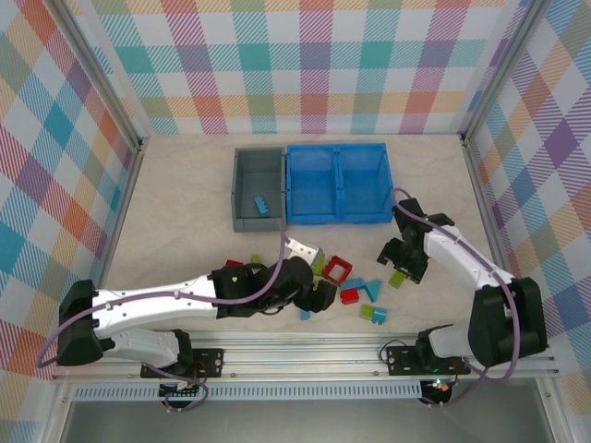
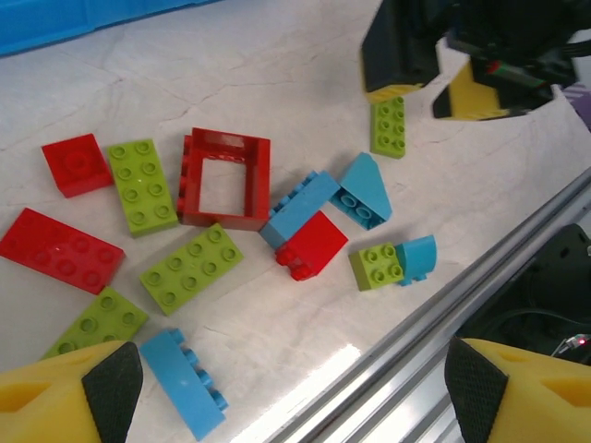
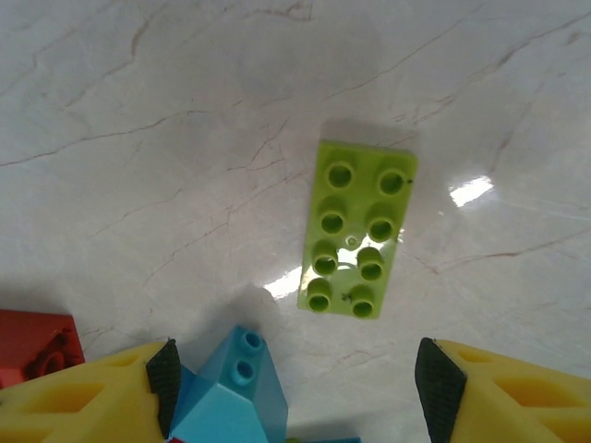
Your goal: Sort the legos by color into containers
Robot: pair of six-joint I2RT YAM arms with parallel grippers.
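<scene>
Loose legos lie on the table's near middle. In the left wrist view I see a hollow red frame (image 2: 224, 178), lime green bricks (image 2: 191, 268), a red block (image 2: 311, 244), a blue wedge (image 2: 363, 188) and a long blue brick (image 2: 185, 383). My left gripper (image 2: 294, 397) hangs open above them, the blue brick just inside its left finger (image 2: 111, 392). My right gripper (image 3: 300, 383) is open over a lime green brick (image 3: 358, 228), with a blue wedge (image 3: 226, 401) beside its left pad. The grey bin (image 1: 242, 189) holds one blue brick (image 1: 262, 205). The blue bin (image 1: 337, 152) stands beside it.
An aluminium rail (image 1: 305, 349) runs along the table's near edge, close under the left gripper (image 1: 319, 293). Checked walls close in the back and both sides. The right gripper (image 1: 404, 261) sits right of the pile, a short gap from the left one.
</scene>
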